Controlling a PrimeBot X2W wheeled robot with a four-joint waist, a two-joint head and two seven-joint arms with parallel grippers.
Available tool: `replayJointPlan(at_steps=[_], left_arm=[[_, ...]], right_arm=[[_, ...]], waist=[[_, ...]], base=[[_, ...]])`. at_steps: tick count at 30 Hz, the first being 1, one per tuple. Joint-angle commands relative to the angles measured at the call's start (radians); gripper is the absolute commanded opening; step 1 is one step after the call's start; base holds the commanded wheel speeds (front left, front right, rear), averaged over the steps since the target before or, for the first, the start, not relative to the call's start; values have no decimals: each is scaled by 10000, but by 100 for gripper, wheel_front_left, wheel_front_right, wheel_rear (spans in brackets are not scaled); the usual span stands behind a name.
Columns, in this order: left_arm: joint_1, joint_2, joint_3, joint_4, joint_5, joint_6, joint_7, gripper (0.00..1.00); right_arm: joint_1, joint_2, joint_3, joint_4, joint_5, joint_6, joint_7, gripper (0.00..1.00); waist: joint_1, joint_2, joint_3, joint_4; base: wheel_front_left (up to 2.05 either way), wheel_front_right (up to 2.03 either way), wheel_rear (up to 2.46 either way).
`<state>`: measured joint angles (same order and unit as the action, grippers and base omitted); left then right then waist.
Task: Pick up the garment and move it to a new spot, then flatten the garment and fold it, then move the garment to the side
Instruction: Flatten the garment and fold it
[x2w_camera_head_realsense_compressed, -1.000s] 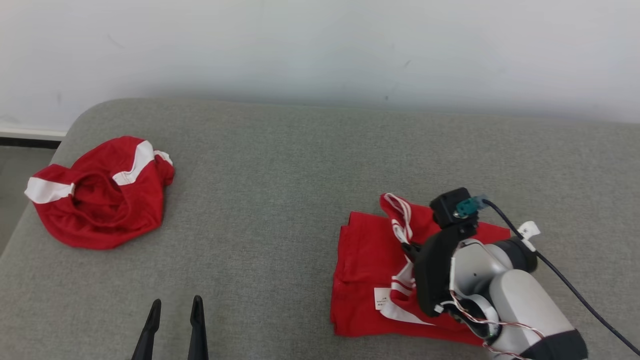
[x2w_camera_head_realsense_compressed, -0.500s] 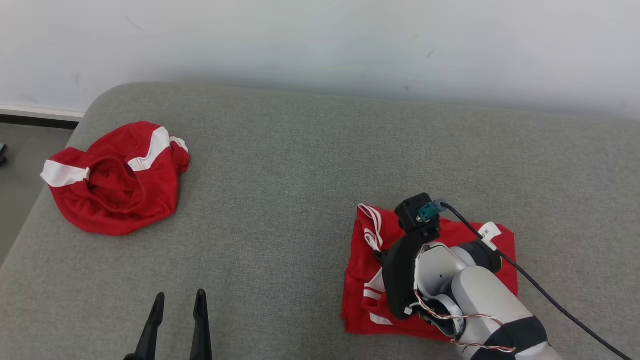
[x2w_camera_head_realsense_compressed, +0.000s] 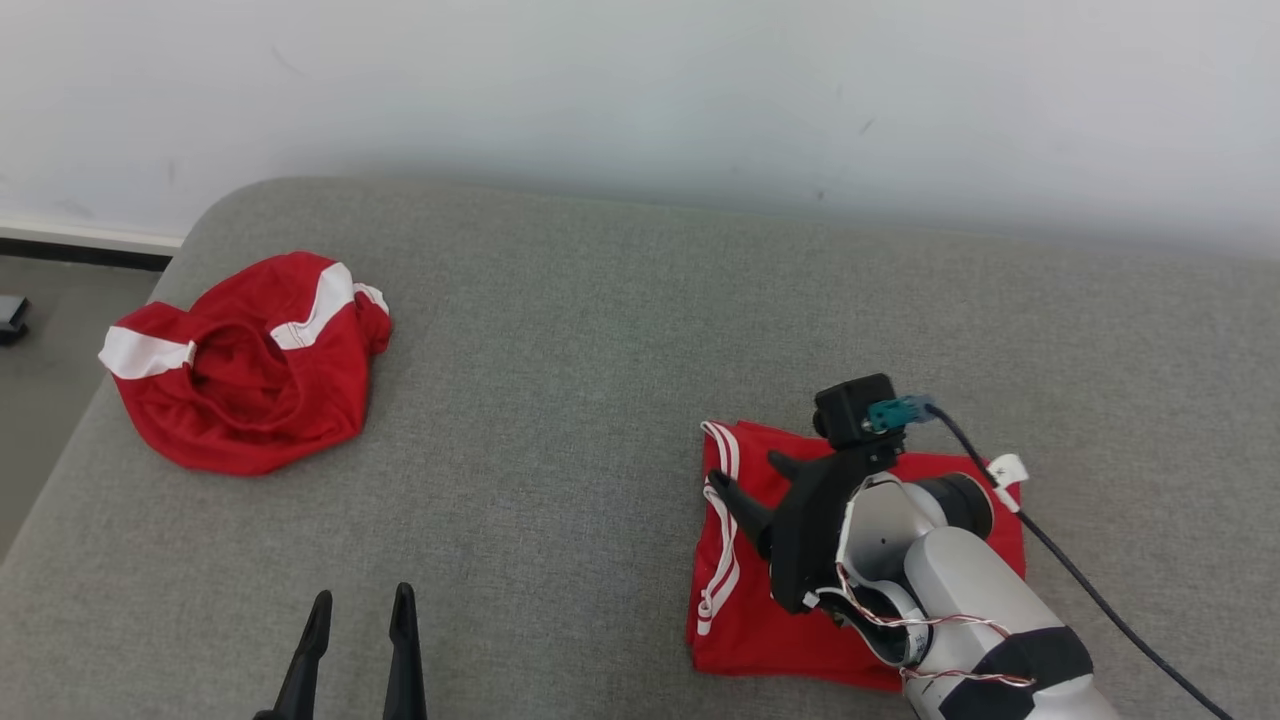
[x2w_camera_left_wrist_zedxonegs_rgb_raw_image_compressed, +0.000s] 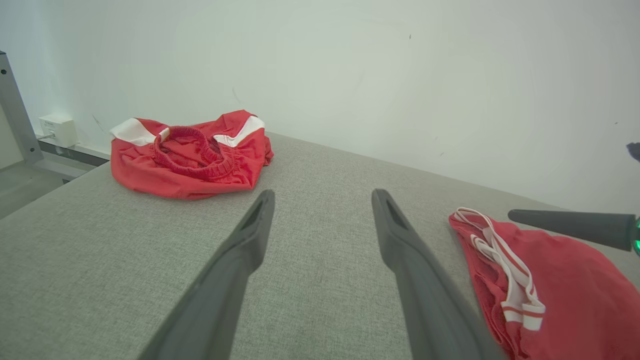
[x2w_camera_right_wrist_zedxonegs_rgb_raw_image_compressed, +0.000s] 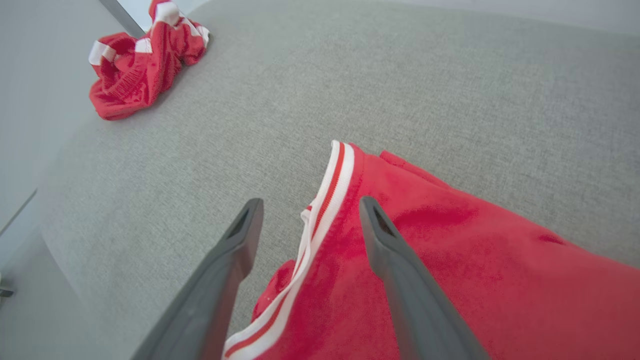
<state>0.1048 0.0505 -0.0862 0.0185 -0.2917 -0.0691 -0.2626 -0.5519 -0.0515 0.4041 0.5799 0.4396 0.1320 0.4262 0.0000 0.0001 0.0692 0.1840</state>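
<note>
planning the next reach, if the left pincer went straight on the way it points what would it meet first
Nothing soon: the left pincer points across bare grey cushion, between the crumpled garment and the folded garment. The white wall looks first in line, though depth is unclear.

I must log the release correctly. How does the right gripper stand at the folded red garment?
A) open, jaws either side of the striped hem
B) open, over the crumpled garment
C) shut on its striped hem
A: in the right wrist view the right gripper has its jaws apart, with the striped hem of the folded garment lying between them.
</note>
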Motion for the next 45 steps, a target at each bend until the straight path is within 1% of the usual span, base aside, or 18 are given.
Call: replayJointPlan(at_steps=[1,3,5,9,13,17,20,26,29,34,39,45], left_arm=[[154,-2,44,17,4,42,-29,100],[227,-2,98,15,13,56,-29,100],[274,-4,135,6,60,48,-29,100],[451,-1,189,156,244,11,-29,100],[517,-3,284,211,230,92,-29,100],[573,2,315,270,296,85,-29,100],[647,-1,396,288,296,116,-29,100],[695,-1,633,328,405,27,-29,100],[724,-1,741,407,520,-35,-29,100],[822,0,805,631,656,-130,-29,100],[874,-1,906,1022,730,-166,-29,100],[846,-1,1153,1403,879,-268,-29,100]], right_arm=[[162,7,-94,-120,60,-23,-221,100],[428,2,-409,-351,230,-24,-696,100],[694,-28,-737,-639,129,-24,-1190,100],[1440,-361,-1495,-1308,-441,-23,-2253,100],[2411,-660,-2276,-1937,-1062,-24,-3394,100],[3362,-755,-3017,-2408,-1589,-23,-4296,100],[3985,-802,-3414,-2654,-1845,-23,-4748,100],[5014,-901,-4021,-3104,-2178,-24,-5342,100],[5482,-941,-4144,-3287,-2201,-23,-5519,100],[6011,-1050,-4068,-3371,-2158,-24,-5656,100],[6327,-916,-3912,-3482,-2092,-24,-5758,100],[6356,-869,-3729,-3555,-2033,-24,-5780,100]], waist=[[0,-1,-121,-80],[0,-1,-228,-175],[0,-1,-331,-297],[0,-1,-578,-585],[0,-1,-822,-874],[0,-1,-988,-1129],[0,-1,-1133,-1304],[0,-1,-1340,-1518],[0,-1,-1459,-1547],[0,-1,-1615,-1596],[0,-1,-1751,-1665],[0,-1,-1819,-1697]], base=[[0,0,0],[0,0,0],[0,0,0],[0,0,0],[0,0,0],[0,0,0],[0,0,0],[0,0,0],[0,0,0],[0,0,0],[0,0,0],[0,0,0]])
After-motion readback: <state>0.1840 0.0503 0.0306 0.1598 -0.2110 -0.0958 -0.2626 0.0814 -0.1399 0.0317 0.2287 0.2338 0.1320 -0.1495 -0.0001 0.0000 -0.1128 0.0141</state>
